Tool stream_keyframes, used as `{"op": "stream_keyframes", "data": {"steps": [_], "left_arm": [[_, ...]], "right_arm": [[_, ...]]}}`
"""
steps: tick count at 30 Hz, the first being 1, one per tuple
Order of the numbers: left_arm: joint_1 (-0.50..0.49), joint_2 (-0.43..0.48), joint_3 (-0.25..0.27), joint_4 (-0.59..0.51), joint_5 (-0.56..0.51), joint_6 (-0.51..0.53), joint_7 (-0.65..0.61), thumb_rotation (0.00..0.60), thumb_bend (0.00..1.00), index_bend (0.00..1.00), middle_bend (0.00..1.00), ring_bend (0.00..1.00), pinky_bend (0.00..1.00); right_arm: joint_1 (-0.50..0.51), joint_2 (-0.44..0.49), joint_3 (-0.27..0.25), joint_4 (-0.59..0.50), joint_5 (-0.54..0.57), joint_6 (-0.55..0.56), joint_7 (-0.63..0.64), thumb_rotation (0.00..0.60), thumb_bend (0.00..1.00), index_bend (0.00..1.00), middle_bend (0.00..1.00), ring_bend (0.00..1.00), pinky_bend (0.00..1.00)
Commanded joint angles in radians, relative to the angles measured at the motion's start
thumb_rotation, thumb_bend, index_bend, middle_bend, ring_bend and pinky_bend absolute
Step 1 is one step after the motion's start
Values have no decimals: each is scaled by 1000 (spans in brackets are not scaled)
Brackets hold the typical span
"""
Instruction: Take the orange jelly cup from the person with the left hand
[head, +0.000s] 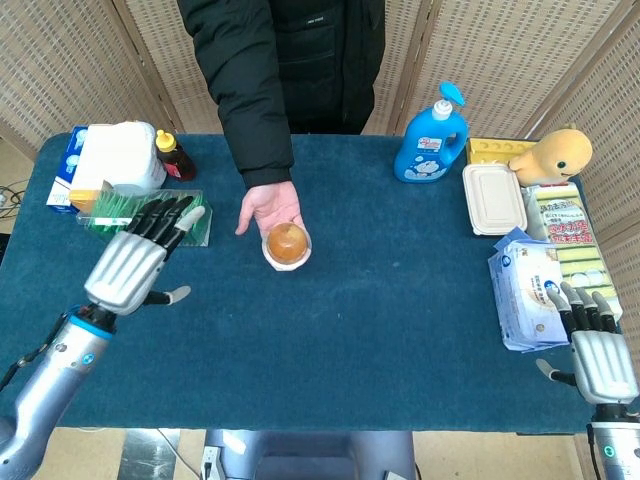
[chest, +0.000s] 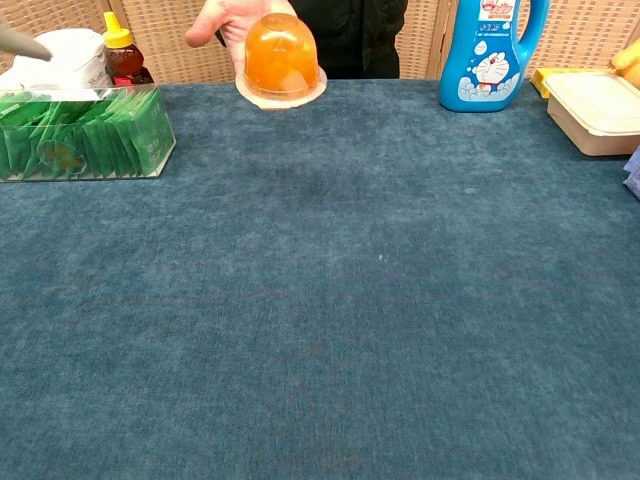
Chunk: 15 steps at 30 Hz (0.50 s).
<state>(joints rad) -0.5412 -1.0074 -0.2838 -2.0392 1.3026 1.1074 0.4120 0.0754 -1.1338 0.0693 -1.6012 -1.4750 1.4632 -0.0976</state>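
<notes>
An orange jelly cup (head: 287, 243), a dark blue tablecloth (head: 380, 300), a blue bottle (head: 431, 135), green packets (head: 150, 212).

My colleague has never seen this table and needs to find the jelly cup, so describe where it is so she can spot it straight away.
Start at the person in the black jacket behind the blue table. Their open palm reaches over the far edge, and the orange jelly cup sits on it upside down. It is the only translucent orange dome, and nothing else is held above the cloth.
</notes>
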Motion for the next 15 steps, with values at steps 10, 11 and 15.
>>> {"op": "stream_keyframes", "data": {"steps": [10, 11, 15], "left_arm": [[-342, -284, -52, 121, -364, -123, 238, 600, 86, 0, 0, 0, 59], [-353, -295, -50, 128, -378, -117, 249, 600, 86, 0, 0, 0, 59], [-395, -335, -48, 161, -446, -104, 277, 600, 93, 0, 0, 0, 58]], "right_arm": [[-6, 19, 4, 2, 12, 2, 45, 600, 64, 112, 29, 43, 0], [-6, 20, 4, 2, 13, 1, 49, 600, 64, 112, 29, 43, 0], [-7, 25, 4, 3, 13, 1, 61, 600, 64, 112, 29, 43, 0]]}}
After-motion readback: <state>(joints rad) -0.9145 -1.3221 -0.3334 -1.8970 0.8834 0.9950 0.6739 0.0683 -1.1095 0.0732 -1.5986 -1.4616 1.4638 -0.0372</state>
